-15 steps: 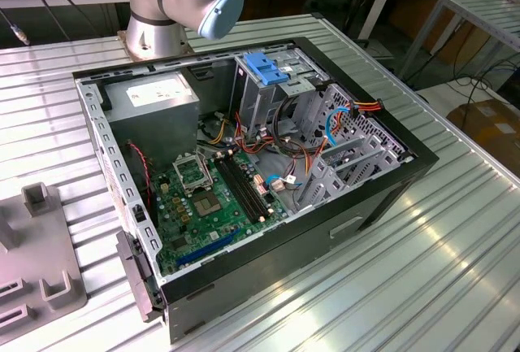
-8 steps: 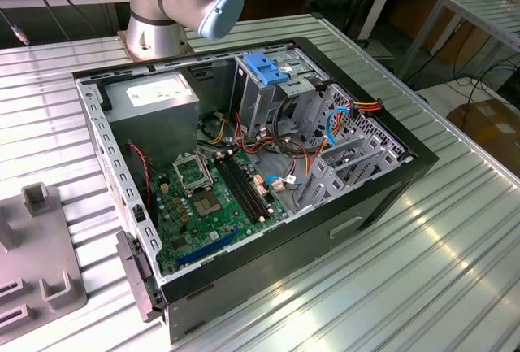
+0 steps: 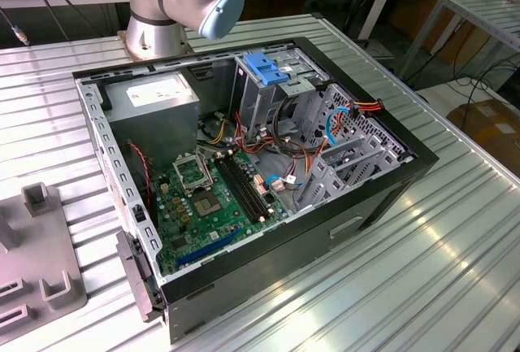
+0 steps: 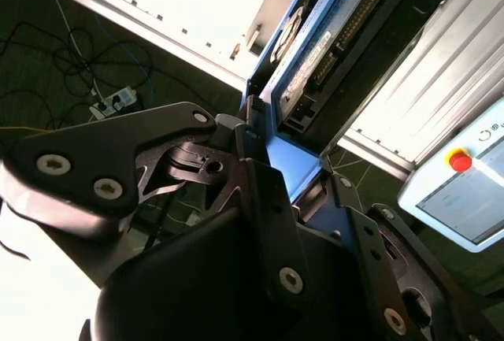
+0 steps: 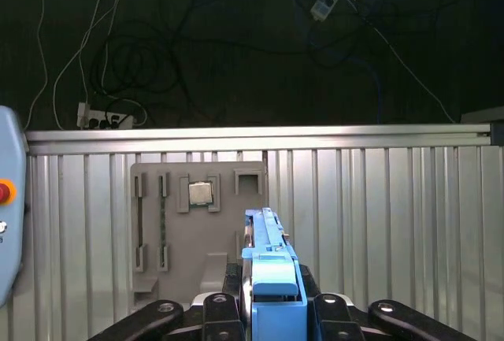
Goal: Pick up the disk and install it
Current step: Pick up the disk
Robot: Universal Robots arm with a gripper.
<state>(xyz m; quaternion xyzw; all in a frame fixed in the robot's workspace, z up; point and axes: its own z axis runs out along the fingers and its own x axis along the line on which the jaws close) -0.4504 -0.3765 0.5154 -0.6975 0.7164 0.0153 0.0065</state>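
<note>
The disk (image 4: pixel 315 50) is a flat drive with a white label in a blue plastic bracket. My gripper (image 4: pixel 276 160) is shut on its near end, and the disk juts out past the black fingers. In the first wrist view the disk (image 5: pixel 272 266) appears edge-on, its blue bracket clamped between the fingers of the gripper (image 5: pixel 272 302) and held in the air above the ribbed metal table (image 5: pixel 378 223). The open computer case (image 3: pixel 382 189) lies on its side in the exterior view, with a metal drive cage (image 3: pixel 276 92) at its far end.
A grey fixture plate (image 5: pixel 197 239) lies on the table below the gripper, also in the exterior view's left (image 3: pixel 41 262). Inside the case are a grey power supply (image 3: pixel 154 104), a green motherboard (image 3: pixel 211 197) and loose cables (image 3: pixel 341 120). A teach pendant (image 4: pixel 465 191) sits nearby.
</note>
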